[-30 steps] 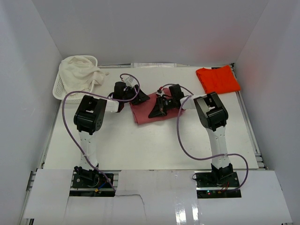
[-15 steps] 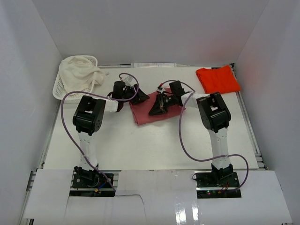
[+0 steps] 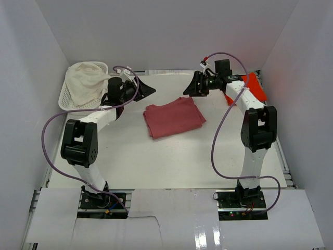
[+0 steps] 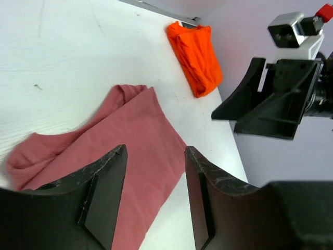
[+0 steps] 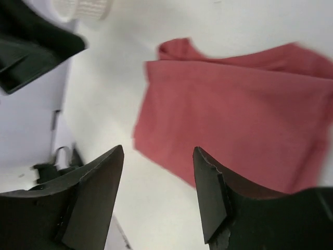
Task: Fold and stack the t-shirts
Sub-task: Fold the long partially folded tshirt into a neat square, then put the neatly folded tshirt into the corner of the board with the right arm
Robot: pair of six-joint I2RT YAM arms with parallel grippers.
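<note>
While the left claw and right claw gape empty, two garments lie apart — rose t-shirt, orange t-shirt.

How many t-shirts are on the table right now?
2: the rose-red t-shirt folded mid-table, the orange t-shirt folded at the far right corner. The white cloth in the basket may be another; I cannot tell.

a robotics lab cell: bare white walls enclose a table with bolted robot arms.
</note>
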